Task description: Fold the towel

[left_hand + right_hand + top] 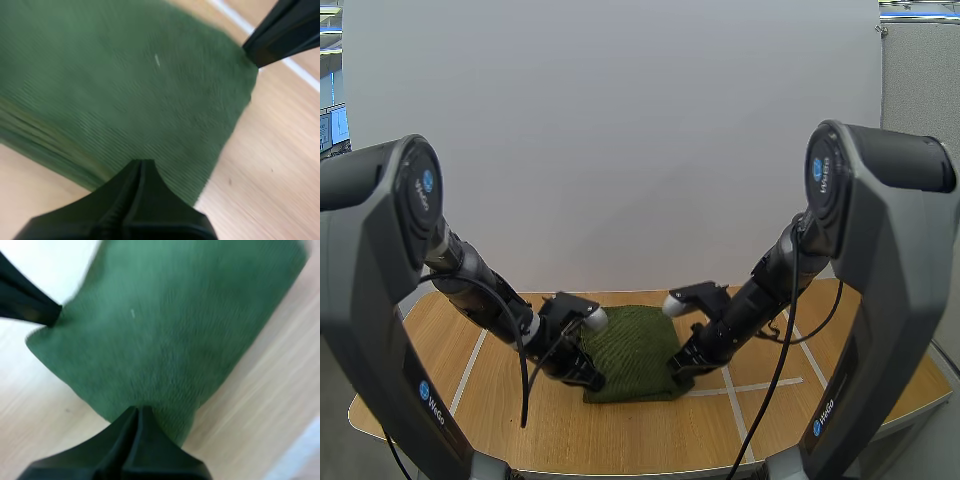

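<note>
**Position of the work.** The towel (632, 345), dark green and ribbed, lies on the desk (650, 435) at the lower centre of the high view, between the two arms. Stacked layers show along one side edge in the left wrist view, so it appears to be folded at least once already.

**Left end effector** (588, 378). It sits at the towel's lower left corner in the high view. The fingers are clenched into a single dark wedge, and their tips meet on the fabric's near edge. By all appearances they are gripping that corner.

**Right end effector** (682, 362). It sits at the towel's lower right corner, just above a white tape line (750, 387). It is clenched the same way, with the near edge running into its tips, but it is judged not to be gripping the cloth.

**Governing relation.** Both end effectors are at the same near edge, one at each end. The whole body of the towel lies beyond them, toward the top of the high view. The long axis appears to run that way too, away from the arms' bases, though foreshortening leaves this uncertain. Neither arm is nearer, since each is already on its own corner.

**Assessment.** The next fold should carry the near edge forward over the far edge. Both arms must travel evenly, or the edges will land askew.
</note>
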### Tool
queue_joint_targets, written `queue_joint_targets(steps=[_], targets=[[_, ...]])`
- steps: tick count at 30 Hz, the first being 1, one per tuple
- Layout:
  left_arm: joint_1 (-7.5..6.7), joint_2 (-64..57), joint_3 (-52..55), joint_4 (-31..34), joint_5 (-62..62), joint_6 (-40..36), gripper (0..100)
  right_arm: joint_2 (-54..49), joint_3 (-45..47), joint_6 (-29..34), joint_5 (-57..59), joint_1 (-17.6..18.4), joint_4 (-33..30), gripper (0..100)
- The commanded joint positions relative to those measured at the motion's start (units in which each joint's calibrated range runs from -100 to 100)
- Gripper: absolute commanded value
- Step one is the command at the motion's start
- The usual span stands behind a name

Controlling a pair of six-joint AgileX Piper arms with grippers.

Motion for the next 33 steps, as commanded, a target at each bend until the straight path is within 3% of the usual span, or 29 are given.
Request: queue_joint_targets(steps=[1, 7, 14, 22, 33], targets=[[-0.11, -13.91, -6.65, 3.31, -0.67, -4.17, 0, -13.02, -5.27, -0.57, 2.22, -0.08, 1.54, 0], [-0.11, -9.88, -19.68, 4.73, 1.56, -8.79, 0, -8.62, -15.59, 0.30, 2.22, -0.08, 3.22, 0], [-0.11, 2.71, -31.77, 4.33, 5.92, -13.23, 0, 3.22, -25.35, 0.54, 2.77, -0.01, 5.57, 0], [-0.19, 11.58, -33.20, 4.86, 3.62, -13.32, 0, 13.24, -32.81, 1.83, 1.81, 2.92, 5.44, 0], [-0.19, 16.95, -33.20, 4.52, -2.91, -12.55, 0, 21.99, -34.86, 2.48, -4.38, 3.33, 4.23, 0]])
